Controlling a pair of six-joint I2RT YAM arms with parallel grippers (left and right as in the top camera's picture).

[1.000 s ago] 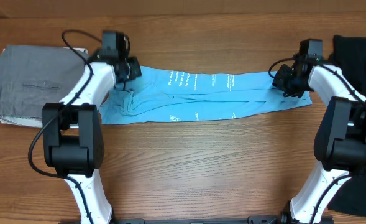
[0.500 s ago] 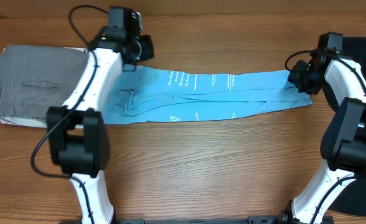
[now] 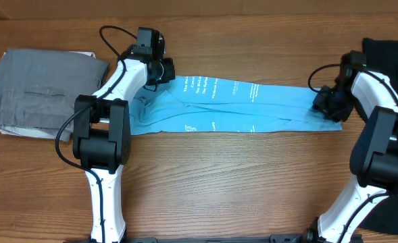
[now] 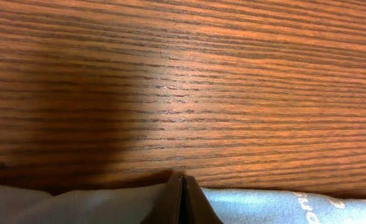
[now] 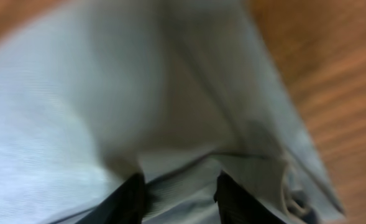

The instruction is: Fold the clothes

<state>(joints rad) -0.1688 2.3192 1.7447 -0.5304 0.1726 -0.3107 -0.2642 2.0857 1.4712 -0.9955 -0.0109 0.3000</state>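
As seen from overhead, the shirt (image 3: 253,108) lies on the bench (image 3: 219,182) as a long, narrow, light blue band. It runs from left of centre almost to the right arm, near the far edge. White lettering (image 3: 202,86) shows on its upper face, toward the left end. The left end is rumpled; the rest lies fairly flat with lengthwise creases.

Left hand (image 3: 163,71): positioned at the band's far left corner. In the wrist view its fingers (image 4: 171,202) are pressed together with no gap, and the cloth edge rises to meet the tips. Assessed as clamped on the shirt.

Right hand (image 3: 322,106): positioned on the band's right end. The wrist view is blurred. Its fingers (image 5: 130,199) stand partly apart with nothing held between them, the shirt lying beneath. Assessed as not yet clamped on the shirt.

Other items: a grey garment (image 3: 36,94) lies folded at the bench's left end, apart from the shirt. A black garment (image 3: 391,57) lies at the right edge, behind the right arm.
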